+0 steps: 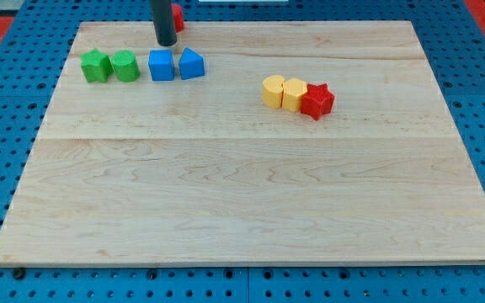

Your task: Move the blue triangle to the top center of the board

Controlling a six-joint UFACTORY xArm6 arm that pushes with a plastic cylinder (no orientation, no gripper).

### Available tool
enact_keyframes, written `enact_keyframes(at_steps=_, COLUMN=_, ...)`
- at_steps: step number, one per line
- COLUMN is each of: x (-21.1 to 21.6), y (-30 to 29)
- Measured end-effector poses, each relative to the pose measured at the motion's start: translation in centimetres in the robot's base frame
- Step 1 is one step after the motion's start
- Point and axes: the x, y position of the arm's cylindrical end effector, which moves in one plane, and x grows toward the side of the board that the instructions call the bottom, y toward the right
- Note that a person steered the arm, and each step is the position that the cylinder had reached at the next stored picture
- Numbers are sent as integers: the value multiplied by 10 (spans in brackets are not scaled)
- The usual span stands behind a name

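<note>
Blocks L to R: green pair (110,66), blue cube (161,65), blue triangle (192,64) close to it, upper-left of table (242,185). My tip (167,42), a bare rod w/ nothing to grip, sits just above cube. Risk: push drags cube along too.

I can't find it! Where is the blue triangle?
The blue triangle sits near the view's top left, close to the blue cube on its left, just below and right of my tip.
</note>
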Motion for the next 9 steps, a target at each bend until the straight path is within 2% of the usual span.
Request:
enact_keyframes(at_steps=2, x=78, y=-4)
enact_keyframes(at_steps=3, x=88, y=-1)
enact_keyframes(at_steps=5, x=68, y=-1)
enact_keyframes(at_steps=7, x=67, y=35)
enact_keyframes(at_steps=8, x=39, y=54)
enact_keyframes(at_steps=9, x=40, y=52)
